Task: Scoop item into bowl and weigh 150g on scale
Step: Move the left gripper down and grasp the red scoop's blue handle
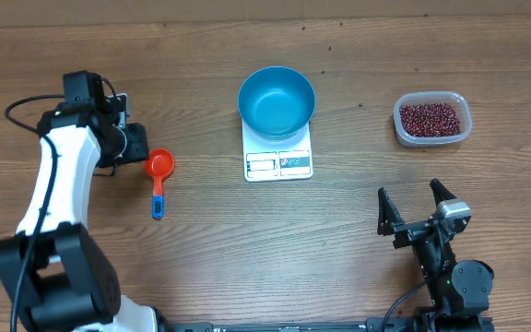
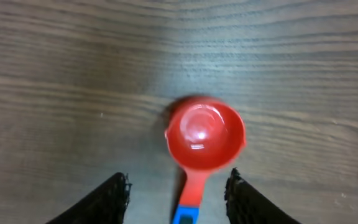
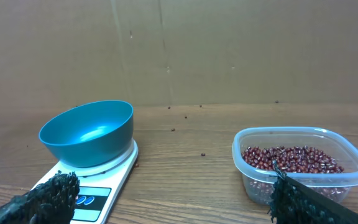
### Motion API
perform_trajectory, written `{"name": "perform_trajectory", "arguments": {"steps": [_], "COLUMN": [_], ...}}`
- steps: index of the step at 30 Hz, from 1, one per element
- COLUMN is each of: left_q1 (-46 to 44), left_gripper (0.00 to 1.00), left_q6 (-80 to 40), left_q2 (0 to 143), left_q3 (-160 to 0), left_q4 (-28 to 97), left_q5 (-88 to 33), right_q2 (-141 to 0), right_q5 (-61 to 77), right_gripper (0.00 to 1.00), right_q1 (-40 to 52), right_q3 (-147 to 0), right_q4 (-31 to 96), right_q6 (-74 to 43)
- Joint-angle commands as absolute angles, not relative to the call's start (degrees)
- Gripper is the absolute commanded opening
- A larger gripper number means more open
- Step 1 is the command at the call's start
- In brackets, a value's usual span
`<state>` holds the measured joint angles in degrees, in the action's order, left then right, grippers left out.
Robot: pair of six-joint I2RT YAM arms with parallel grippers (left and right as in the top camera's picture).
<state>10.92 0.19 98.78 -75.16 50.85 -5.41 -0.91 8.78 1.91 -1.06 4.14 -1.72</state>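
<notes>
Black fingers, two of them, belong to the left gripper. They stand apart on either side of the handle of one red scoop and do not touch it. The scoop lies on the wooden table. To its right, one blue bowl sits on one white scale. Farther right, one clear tub holds the beans in a maroon heap. The right gripper, well apart from the tub, has its jaws spread wide and holds nothing.
</notes>
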Motion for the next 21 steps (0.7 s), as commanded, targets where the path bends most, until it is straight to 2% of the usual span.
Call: {"name": "perform_trajectory", "arguments": {"steps": [1, 9, 13, 21], "left_q1": [10.52, 10.24, 9.67, 8.58], "left_gripper": [0.51, 0.47, 0.41, 0.39], "left_q6": [1.39, 1.8, 2.85, 2.85], "left_q2": [101.75, 108.16, 110.1, 112.99], "left_q3": [-76.09, -76.09, -76.12, -76.12], "left_q4": [48.99, 45.76, 44.84, 41.89], "left_q5": [-6.17, -5.61, -6.2, -6.02], "right_q2": [-0.51, -0.51, -0.49, -0.51], "right_q5": [9.06, 9.06, 9.06, 9.06], "right_gripper": [1.0, 1.0, 1.0, 1.0], "right_q1": [2.2, 2.2, 2.2, 2.2], "right_q3": [-0.47, -0.47, -0.47, -0.47], "right_q4": [3.97, 3.97, 3.97, 3.97], "right_q6": [-2.07, -2.07, -2.07, -2.07]}}
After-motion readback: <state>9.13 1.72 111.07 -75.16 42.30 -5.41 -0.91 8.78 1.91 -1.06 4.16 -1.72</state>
